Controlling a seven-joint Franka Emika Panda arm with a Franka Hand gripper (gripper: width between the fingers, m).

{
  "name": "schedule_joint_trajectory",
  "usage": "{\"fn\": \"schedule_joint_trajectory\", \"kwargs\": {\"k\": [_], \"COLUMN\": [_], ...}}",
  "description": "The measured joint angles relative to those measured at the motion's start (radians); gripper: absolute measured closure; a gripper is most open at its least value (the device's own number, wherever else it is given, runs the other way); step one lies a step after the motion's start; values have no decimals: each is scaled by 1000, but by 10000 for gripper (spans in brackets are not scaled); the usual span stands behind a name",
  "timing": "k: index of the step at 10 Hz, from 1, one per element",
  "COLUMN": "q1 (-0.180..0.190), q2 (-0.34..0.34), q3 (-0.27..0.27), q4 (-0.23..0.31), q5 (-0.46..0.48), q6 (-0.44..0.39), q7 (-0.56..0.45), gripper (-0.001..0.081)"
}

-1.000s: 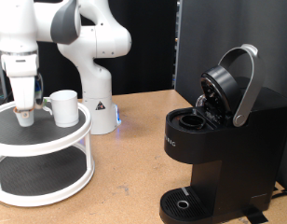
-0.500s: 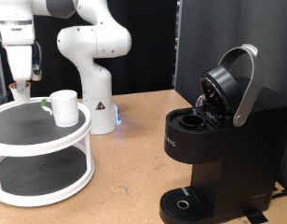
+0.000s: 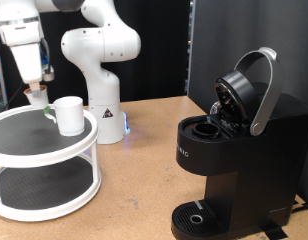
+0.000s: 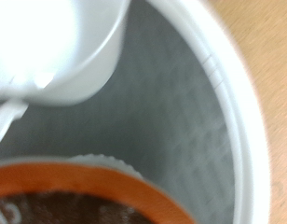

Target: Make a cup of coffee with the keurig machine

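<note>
The white cup stands on the top shelf of a round white two-tier stand at the exterior view's left. My gripper hangs just left of the cup and above the shelf, shut on a small white pod with a brown top. In the wrist view the pod's brown top fills the lower part, with the cup close by and the stand's rim beyond. The black keurig machine stands at the right with its lid raised and the pod chamber open.
The arm's white base stands behind the stand on the wooden table. A dark wall panel rises behind the machine. The machine's round drip base sits at the bottom edge.
The gripper has risen off the stand's top shelf with the pod and shifted slightly right, toward the cup. The cup and the machine have not moved.
</note>
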State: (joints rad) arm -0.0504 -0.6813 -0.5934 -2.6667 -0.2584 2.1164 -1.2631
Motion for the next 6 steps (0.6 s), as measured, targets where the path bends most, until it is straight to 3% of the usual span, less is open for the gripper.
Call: {"fn": "schedule_joint_trajectory", "kwargs": {"k": [3,6], "q1": [57,82], "q2": [-4,23], "q3": [60,139], "q4": [34,65], "q5": [117,147], "q6": [-17,-19], "q7": [108,252], "gripper": [372,372]}}
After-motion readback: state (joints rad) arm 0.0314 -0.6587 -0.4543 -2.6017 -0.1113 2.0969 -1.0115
